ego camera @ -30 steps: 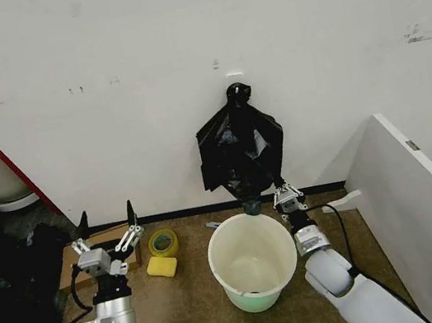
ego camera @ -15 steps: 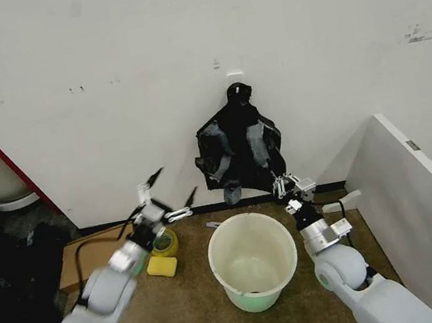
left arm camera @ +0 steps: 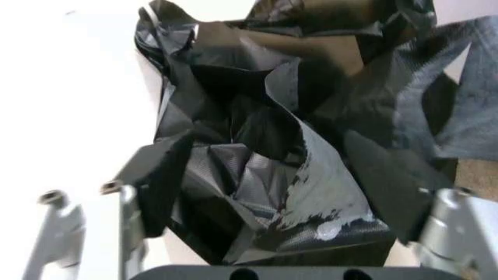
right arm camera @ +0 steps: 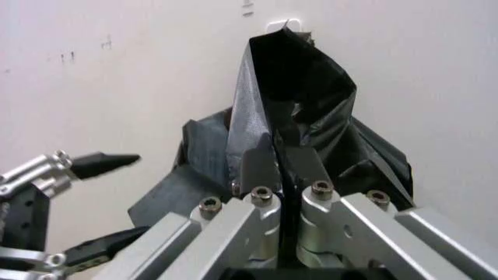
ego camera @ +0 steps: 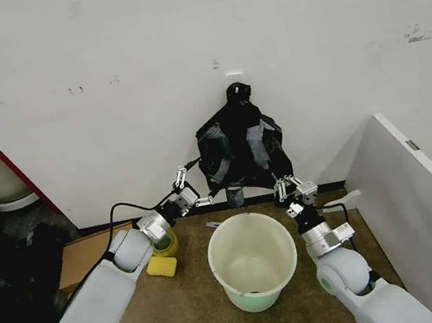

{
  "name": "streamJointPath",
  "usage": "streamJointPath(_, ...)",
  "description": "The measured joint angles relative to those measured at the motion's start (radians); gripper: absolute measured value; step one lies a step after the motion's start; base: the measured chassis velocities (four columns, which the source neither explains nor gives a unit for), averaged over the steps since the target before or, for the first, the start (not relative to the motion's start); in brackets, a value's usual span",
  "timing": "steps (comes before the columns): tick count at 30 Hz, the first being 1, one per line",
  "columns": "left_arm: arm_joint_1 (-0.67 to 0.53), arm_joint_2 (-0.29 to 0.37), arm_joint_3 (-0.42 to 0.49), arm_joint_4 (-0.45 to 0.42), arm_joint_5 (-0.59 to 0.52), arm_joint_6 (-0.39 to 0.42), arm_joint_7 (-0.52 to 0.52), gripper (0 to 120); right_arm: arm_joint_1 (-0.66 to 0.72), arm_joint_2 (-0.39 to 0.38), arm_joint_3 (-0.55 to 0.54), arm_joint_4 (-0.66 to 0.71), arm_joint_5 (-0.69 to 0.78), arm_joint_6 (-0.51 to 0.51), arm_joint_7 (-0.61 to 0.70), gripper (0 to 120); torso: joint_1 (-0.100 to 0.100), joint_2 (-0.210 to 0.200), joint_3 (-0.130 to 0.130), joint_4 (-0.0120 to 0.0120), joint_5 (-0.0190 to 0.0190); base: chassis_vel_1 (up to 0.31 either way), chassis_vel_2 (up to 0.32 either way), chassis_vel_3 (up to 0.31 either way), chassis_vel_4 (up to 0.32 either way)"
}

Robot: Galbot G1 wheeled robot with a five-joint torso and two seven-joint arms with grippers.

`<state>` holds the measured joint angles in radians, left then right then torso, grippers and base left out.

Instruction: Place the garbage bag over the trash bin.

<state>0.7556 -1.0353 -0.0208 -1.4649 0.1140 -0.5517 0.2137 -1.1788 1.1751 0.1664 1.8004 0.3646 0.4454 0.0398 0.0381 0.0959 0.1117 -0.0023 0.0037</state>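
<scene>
2 grippers work the garbage bag (ego camera: 240, 153) hanging above the trash bin (ego camera: 253, 259): right gripper (ego camera: 291, 190) pinches its lower edge, left gripper (ego camera: 191, 197) spread open beside it (grasp pending).

White wall (ego camera: 177, 34) spans the far side, scuffed with small dark marks; a small white hook (ego camera: 234, 75) is fixed near its centre. Dark baseboard (ego camera: 110, 225) runs along its foot. Floor (ego camera: 193, 316) is brown, carpet-like. A white panel (ego camera: 425, 208) stands at right, angled towards the near side. A flat cardboard sheet (ego camera: 82, 256) lies on the floor at left. A red strip (ego camera: 7, 161) slants at far left.
</scene>
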Motion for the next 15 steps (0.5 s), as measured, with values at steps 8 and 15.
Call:
streamJointPath(8, 0.014, -0.007, -0.01, 0.014, 0.026, 0.006, 0.013, 41, -0.009, 0.003, -0.001, 0.014, -0.004, 0.0, 0.0, 0, 0.0, 0.0, 0.0, 0.0001, 0.0, 0.0, 0.0, 0.0, 0.0)
streamJointPath(15, -0.01, -0.034, 0.016, 0.059, 0.021, 0.008, 0.033, 17, -0.017, 0.005, 0.0, 0.025, -0.004, -0.001, 0.001, 0, 0.0, 0.0, 0.0, -0.0001, 0.0, 0.0, 0.0, 0.0, 0.0)
